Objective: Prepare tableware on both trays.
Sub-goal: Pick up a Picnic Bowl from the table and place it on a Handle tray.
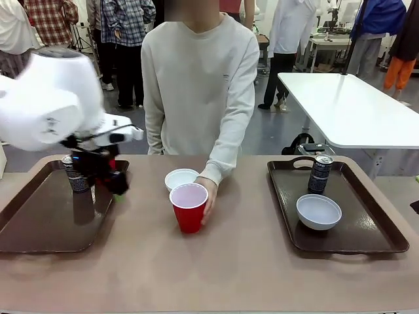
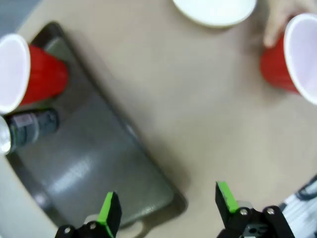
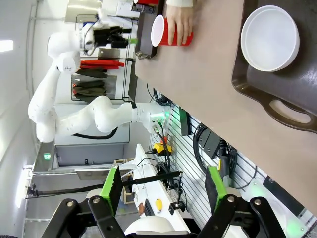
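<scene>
No legible text, can (image 1: 320,174) label blurred (sweater (image 1: 196,85) print too small)

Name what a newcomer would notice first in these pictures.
The red cup stands at mid-table, with the person's hand on it and a white bowl just behind. At left, the left gripper hangs open over the left tray's edge. The right tray holds a can and a second bowl.

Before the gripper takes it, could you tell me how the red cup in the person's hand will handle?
The red cup looks empty, so probably light. Its plastic wall would likely flex under a firm squeeze. Wider at the mouth than the base, it may tip if pushed high.
</scene>
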`<state>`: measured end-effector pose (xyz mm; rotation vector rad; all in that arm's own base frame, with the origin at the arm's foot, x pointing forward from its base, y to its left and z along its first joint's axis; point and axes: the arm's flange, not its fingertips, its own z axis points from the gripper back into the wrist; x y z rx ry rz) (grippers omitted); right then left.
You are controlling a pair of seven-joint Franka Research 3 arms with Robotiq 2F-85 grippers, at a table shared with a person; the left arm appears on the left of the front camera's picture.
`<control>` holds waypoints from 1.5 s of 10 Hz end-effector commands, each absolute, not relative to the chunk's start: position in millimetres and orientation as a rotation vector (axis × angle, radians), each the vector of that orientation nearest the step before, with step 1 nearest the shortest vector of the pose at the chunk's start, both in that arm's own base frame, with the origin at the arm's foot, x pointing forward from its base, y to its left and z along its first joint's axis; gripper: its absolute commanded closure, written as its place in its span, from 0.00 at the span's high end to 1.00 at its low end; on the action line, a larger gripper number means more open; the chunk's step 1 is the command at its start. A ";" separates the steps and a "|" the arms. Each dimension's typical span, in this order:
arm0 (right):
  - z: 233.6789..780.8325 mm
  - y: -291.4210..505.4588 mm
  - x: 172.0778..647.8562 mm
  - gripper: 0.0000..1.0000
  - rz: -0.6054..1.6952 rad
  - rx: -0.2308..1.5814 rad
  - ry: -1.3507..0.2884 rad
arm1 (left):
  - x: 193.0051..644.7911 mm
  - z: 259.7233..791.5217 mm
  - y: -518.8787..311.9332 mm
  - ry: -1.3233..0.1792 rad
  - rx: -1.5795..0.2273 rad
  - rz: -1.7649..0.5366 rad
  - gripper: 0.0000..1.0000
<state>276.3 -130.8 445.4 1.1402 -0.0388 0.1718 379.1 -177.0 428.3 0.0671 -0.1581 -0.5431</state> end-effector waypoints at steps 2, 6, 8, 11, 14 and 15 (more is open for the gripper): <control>446.6 -128.9 275.0 0.88 0.158 1.147 -0.030 | 330.7 455.1 -120.9 -0.160 0.043 -0.568 1.00; 446.6 -128.9 275.0 0.88 0.158 1.147 -0.030 | 337.3 453.8 -128.7 -0.167 0.048 -0.568 1.00; 446.6 -128.9 275.0 0.88 0.158 1.147 -0.030 | 345.7 451.8 -142.8 -0.162 0.048 -0.574 1.00; 446.6 -128.9 275.0 0.88 0.158 1.147 -0.030 | 374.4 435.1 -187.2 -0.142 0.046 -0.570 1.00; 446.6 -128.9 275.0 0.88 0.158 1.147 -0.030 | 401.7 412.6 -228.1 -0.171 0.067 -0.551 1.00; 446.6 -128.9 275.0 0.88 0.158 1.147 -0.030 | 407.6 407.5 -238.2 -0.184 0.067 -0.532 1.00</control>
